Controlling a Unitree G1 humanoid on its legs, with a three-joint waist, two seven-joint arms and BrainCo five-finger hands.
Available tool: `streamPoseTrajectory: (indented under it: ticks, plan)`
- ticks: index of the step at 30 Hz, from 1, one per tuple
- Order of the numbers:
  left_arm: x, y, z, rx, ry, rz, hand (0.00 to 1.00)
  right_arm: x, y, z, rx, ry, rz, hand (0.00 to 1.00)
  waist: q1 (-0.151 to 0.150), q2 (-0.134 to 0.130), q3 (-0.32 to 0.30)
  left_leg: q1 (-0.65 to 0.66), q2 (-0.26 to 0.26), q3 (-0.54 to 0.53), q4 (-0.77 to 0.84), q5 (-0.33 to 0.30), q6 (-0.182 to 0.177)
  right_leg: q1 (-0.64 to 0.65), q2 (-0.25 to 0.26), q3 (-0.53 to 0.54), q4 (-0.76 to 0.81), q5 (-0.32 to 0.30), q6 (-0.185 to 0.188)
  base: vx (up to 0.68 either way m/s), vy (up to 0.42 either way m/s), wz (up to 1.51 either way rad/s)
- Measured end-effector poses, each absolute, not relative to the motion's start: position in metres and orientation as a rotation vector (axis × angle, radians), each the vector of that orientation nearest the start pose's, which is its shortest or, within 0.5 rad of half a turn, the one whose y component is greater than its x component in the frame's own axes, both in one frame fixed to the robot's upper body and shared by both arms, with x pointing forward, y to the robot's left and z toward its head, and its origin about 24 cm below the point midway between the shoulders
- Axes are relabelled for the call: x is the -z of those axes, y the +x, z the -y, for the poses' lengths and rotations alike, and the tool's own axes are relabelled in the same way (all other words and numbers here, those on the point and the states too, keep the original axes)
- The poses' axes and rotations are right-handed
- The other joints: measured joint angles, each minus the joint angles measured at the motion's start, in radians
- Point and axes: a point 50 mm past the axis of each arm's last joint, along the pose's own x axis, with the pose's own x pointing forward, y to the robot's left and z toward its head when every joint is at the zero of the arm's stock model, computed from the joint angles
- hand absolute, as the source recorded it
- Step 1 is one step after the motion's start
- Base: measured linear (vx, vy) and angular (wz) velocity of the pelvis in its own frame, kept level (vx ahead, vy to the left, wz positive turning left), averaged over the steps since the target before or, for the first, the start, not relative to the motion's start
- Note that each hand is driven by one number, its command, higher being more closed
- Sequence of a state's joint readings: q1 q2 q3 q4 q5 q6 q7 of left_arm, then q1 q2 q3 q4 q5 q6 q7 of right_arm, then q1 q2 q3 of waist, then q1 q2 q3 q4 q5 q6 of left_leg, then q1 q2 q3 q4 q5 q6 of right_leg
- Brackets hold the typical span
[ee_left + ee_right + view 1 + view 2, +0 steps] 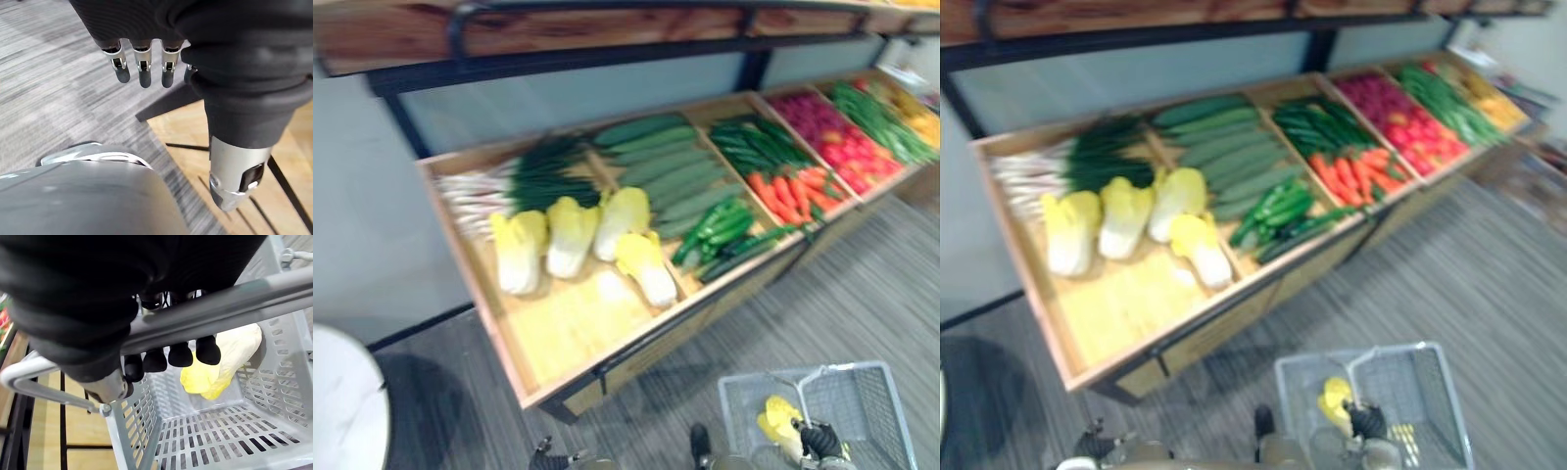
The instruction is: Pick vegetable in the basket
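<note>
Four cabbages lay far and left, nearer our slack-fingered left robot hand; our right robot hand gripped the basket handle.

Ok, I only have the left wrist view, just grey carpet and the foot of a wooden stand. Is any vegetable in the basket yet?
Observer: Yes, one pale yellow napa cabbage lies in the grey plastic mesh basket.
Operator: What is carrying that basket?
Observer: The right hand, its fingers curled round the grey handle bar.
Operator: And what is in front of the robot?
Observer: A long wooden produce stand; four more napa cabbages lie in its leftmost bin.
</note>
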State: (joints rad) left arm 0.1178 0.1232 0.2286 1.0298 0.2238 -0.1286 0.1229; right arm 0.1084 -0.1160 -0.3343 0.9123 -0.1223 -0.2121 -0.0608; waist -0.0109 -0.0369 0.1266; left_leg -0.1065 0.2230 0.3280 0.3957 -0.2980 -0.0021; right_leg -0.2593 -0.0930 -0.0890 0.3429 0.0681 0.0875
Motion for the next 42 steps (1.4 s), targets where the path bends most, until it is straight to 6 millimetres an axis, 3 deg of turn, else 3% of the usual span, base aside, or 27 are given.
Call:
streamPoseTrajectory:
  ticks: [2, 4, 5, 6, 7, 8, 9, 10, 11, 12, 14, 18, 22, 24, 25, 28, 29, 31, 34, 36, 38, 42]
  plan:
    - [0.15, 0.09, -0.234, -0.228, 0.314, -1.011, 0.0, 0.132, 0.106, 0.253, 0.391, -0.136, -0.825, 1.0, -0.016, 0.016, 0.009, 0.068, 0.005, 0.1, -0.059, 0.031, 0.017, 0.034, -0.056, -0.103, 0.253, -0.069, -0.07, -0.11, 0.121, -0.89]
    - [0.15, 0.082, -0.242, -0.214, 0.357, -1.031, 0.0, 0.133, 0.105, 0.252, 0.375, -0.144, -0.835, 1.0, -0.013, 0.01, 0.009, 0.097, 0.011, 0.184, -0.075, 0.037, 0.014, 0.073, -0.106, -0.149, 0.349, -0.077, -0.083, -0.12, 0.023, -1.27]
    - [0.151, 0.074, -0.246, -0.218, 0.366, -1.053, 0.0, 0.133, 0.107, 0.251, 0.363, -0.151, -0.831, 1.0, -0.013, -0.001, 0.008, 0.113, 0.013, 0.25, -0.074, 0.039, 0.01, 0.094, -0.149, -0.183, 0.356, -0.068, -0.086, -0.13, -0.03, -1.6]
    - [0.151, 0.073, -0.246, -0.22, 0.368, -1.058, 0.0, 0.132, 0.109, 0.251, 0.359, -0.153, -0.827, 1.0, -0.008, -0.007, 0.005, 0.118, 0.014, 0.282, -0.067, 0.043, 0.006, 0.094, -0.155, -0.201, 0.322, -0.072, -0.079, -0.11, -0.039, -1.61]
    - [0.152, 0.067, -0.247, -0.22, 0.367, -1.082, 0.0, 0.132, 0.11, 0.253, 0.361, -0.159, -0.824, 1.0, -0.007, -0.005, 0.004, 0.129, 0.009, 0.324, -0.089, 0.057, 0.007, 0.1, -0.131, -0.238, 0.261, -0.068, -0.084, -0.12, -0.038, -1.74]
    - [0.157, 0.058, -0.238, -0.193, 0.353, -1.112, 0.0, 0.131, 0.109, 0.26, 0.367, -0.176, -0.831, 1.0, -0.004, 0.036, -0.011, 0.15, -0.002, 0.347, -0.208, 0.108, 0.015, 0.149, -0.064, -0.225, 0.072, -0.048, -0.076, -0.14, -0.061, -1.69]
    - [0.158, 0.055, -0.233, -0.186, 0.341, -1.118, 0.0, 0.13, 0.11, 0.262, 0.374, -0.173, -0.83, 1.0, -0.015, 0.04, -0.008, 0.162, 0.003, 0.385, -0.265, 0.135, -0.015, 0.139, -0.082, -0.238, 0.133, -0.107, -0.081, -0.11, -0.107, -1.32]
    - [0.158, 0.057, -0.234, -0.185, 0.349, -1.113, 0.0, 0.132, 0.109, 0.26, 0.382, -0.165, -0.841, 1.0, -0.019, 0.019, -0.005, 0.166, -0.018, 0.412, -0.274, 0.148, -0.013, 0.13, -0.116, -0.235, 0.226, -0.142, -0.07, -0.08, -0.186, -1.15]
    - [0.157, 0.058, -0.238, -0.17, 0.38, -1.109, 0.0, 0.136, 0.099, 0.262, 0.4, -0.156, -0.879, 1.0, -0.01, -0.018, -0.012, 0.17, -0.037, 0.478, -0.258, 0.152, -0.013, 0.149, -0.158, -0.23, 0.228, -0.173, -0.02, -0.05, -0.26, -1.27]
    - [0.156, 0.058, -0.241, -0.185, 0.38, -1.109, 0.0, 0.136, 0.101, 0.262, 0.398, -0.152, -0.886, 1.0, -0.002, -0.025, -0.018, 0.162, -0.023, 0.513, -0.241, 0.156, -0.02, 0.165, -0.121, -0.237, 0.142, -0.178, -0.012, -0.05, -0.235, -1.41]
    - [0.157, 0.058, -0.238, -0.166, 0.385, -1.108, 0.0, 0.137, 0.1, 0.262, 0.402, -0.15, -0.891, 1.0, -0.002, -0.005, -0.024, 0.147, 0.008, 0.544, -0.231, 0.178, -0.03, 0.205, -0.067, -0.227, -0.029, -0.17, -0.017, -0.04, -0.225, -1.06]
    - [0.156, 0.071, -0.231, -0.129, 0.396, -1.079, 0.0, 0.142, 0.08, 0.262, 0.403, -0.162, -0.951, 1.0, -0.015, 0.012, -0.014, 0.104, 0.071, 0.574, -0.099, 0.186, -0.036, 0.252, -0.03, -0.204, -0.23, -0.17, -0.017, -0.06, -0.277, -0.72]
    - [0.156, 0.079, -0.223, -0.1, 0.403, -1.057, 0.0, 0.145, 0.06, 0.261, 0.402, -0.177, -1.0, 1.0, -0.02, 0.044, 0.021, 0.089, 0.173, 0.508, 0.067, 0.187, -0.04, 0.327, 0.014, -0.22, -0.276, -0.178, -0.031, -0.1, -0.192, -0.08]
    - [0.157, 0.08, -0.22, -0.099, 0.396, -1.054, 0.0, 0.144, 0.059, 0.264, 0.409, -0.187, -1.002, 1.0, -0.019, 0.058, 0.033, 0.083, 0.192, 0.462, 0.116, 0.212, -0.071, 0.34, 0.024, -0.219, -0.271, -0.184, -0.041, -0.12, -0.082, -0.05]
    - [0.156, 0.082, -0.217, -0.105, 0.392, -1.041, 0.0, 0.143, 0.061, 0.268, 0.412, -0.198, -0.996, 1.0, -0.013, 0.062, 0.036, 0.058, 0.181, 0.37, 0.141, 0.24, -0.084, 0.334, 0.02, -0.203, -0.261, -0.187, -0.046, -0.12, -0.064, -0.23]
    - [0.154, 0.081, -0.216, -0.129, 0.39, -1.01, 0.0, 0.138, 0.073, 0.276, 0.415, -0.221, -0.963, 1.0, -0.007, 0.059, 0.042, -0.011, 0.055, -0.003, 0.163, 0.256, -0.094, 0.303, -0.01, -0.137, -0.23, -0.19, -0.048, -0.12, -0.001, -0.48]
    - [0.154, 0.08, -0.216, -0.131, 0.389, -1.007, 0.0, 0.136, 0.077, 0.278, 0.413, -0.226, -0.949, 1.0, -0.007, 0.059, 0.042, -0.007, 0.014, -0.081, 0.149, 0.248, -0.103, 0.292, -0.009, -0.111, -0.226, -0.191, -0.044, -0.12, 0.071, -0.66]
    - [0.155, 0.078, -0.216, -0.133, 0.389, -1.01, 0.0, 0.136, 0.079, 0.277, 0.409, -0.225, -0.941, 1.0, -0.001, 0.055, 0.042, 0.025, -0.016, -0.16, 0.102, 0.22, -0.127, 0.278, -0.003, -0.067, -0.232, -0.191, -0.03, -0.12, 0.106, -0.57]
    - [0.156, 0.07, -0.216, -0.135, 0.385, -1.028, 0.0, 0.136, 0.08, 0.277, 0.406, -0.224, -0.932, 1.0, -0.001, 0.058, 0.04, 0.112, -0.044, -0.202, -0.082, 0.153, -0.123, 0.266, 0.005, -0.034, -0.277, -0.154, 0.009, -0.08, 0.169, -0.31]
    - [0.156, 0.072, -0.216, -0.136, 0.384, -1.024, 0.0, 0.135, 0.082, 0.278, 0.409, -0.224, -0.92, 1.0, -0.013, 0.079, 0.025, 0.136, -0.053, -0.204, -0.261, 0.113, -0.114, 0.238, 0.008, -0.052, -0.334, -0.092, 0.018, -0.04, 0.215, 0.22]
    - [0.155, 0.074, -0.22, -0.136, 0.394, -1.021, 0.0, 0.136, 0.084, 0.273, 0.402, -0.211, -0.92, 1.0, -0.009, 0.041, 0.032, 0.127, -0.095, -0.199, -0.282, 0.133, -0.098, 0.231, -0.022, -0.045, -0.368, -0.046, 0.025, -0.01, 0.19, 0.15]
    - [0.156, 0.068, -0.221, -0.131, 0.403, -1.042, 0.0, 0.137, 0.084, 0.272, 0.411, -0.205, -0.921, 1.0, -0.007, 0.033, 0.022, 0.151, -0.145, -0.174, -0.293, 0.135, -0.093, 0.237, -0.071, -0.029, -0.354, -0.042, 0.033, 0.03, 0.166, -0.05]
